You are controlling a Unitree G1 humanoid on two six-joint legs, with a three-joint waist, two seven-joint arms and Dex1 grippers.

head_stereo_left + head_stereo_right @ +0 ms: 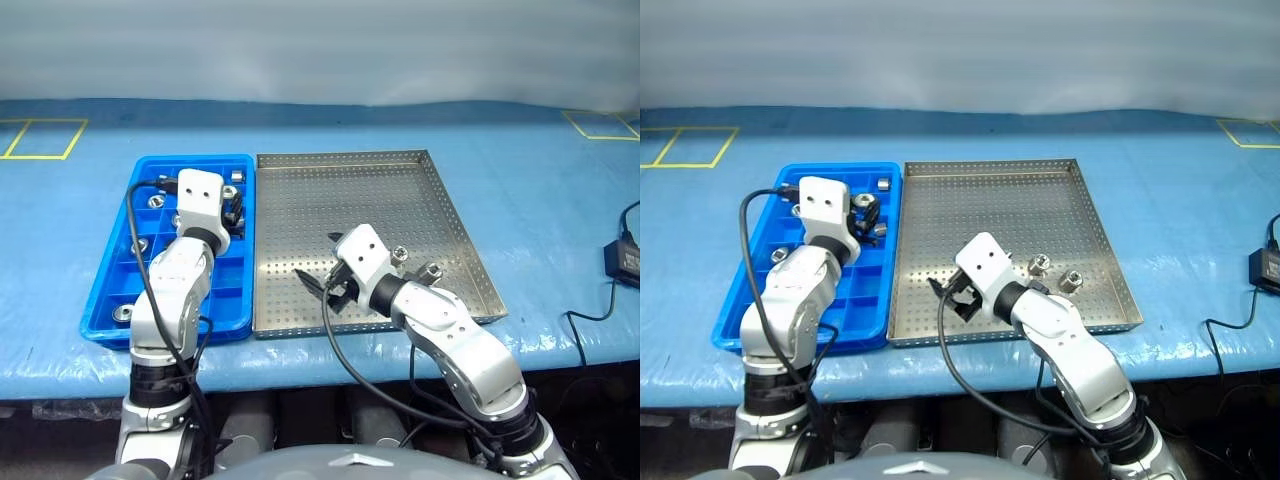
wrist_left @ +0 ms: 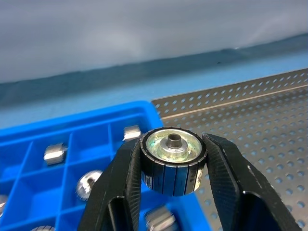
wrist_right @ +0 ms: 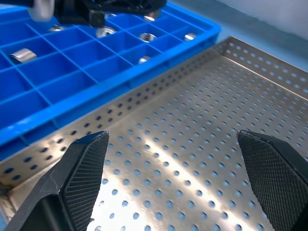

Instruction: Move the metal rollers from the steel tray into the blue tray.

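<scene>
1. Left claw pinching one metal roller, above the blue tray on the desk.
2. Several rollers in the blue compartments.
3. Right claw spread wide over the steel tray.
4. Two rollers on the steel tray's right side.

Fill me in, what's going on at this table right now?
The robot is moving metal rollers from the steel tray into the blue tray. The left end effector is shut on a roller and hangs over the blue tray, where several compartments already hold rollers. The right end effector is open over the steel tray's near left part, holding nothing. Two rollers remain in the steel tray, near its front right.
</scene>
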